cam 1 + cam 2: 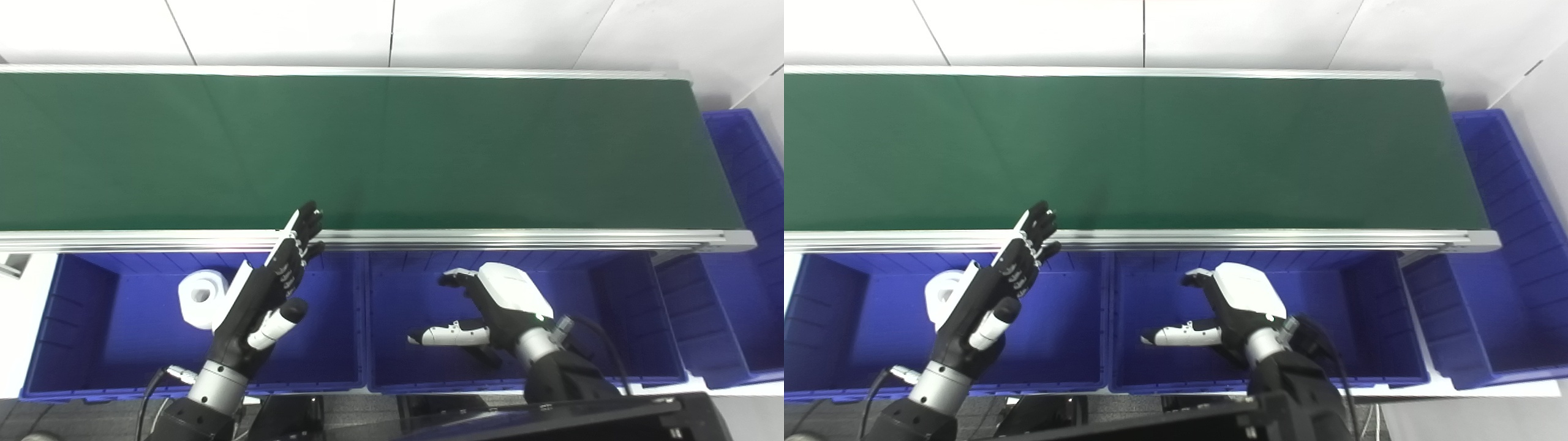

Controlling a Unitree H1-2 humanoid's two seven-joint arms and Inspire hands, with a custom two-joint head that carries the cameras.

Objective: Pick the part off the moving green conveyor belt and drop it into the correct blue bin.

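The green conveyor belt runs across the view and carries no part. A white ring-shaped part lies in the left blue bin, partly hidden by my left hand in the right eye view. My left hand is open and empty, fingers stretched up toward the belt's near rail. My right hand is open and empty, hovering over the middle blue bin with its fingers pointing left.
The belt's aluminium near rail separates it from the bins. A third blue bin stands at the belt's right end. A dark part of the robot's body fills the bottom edge.
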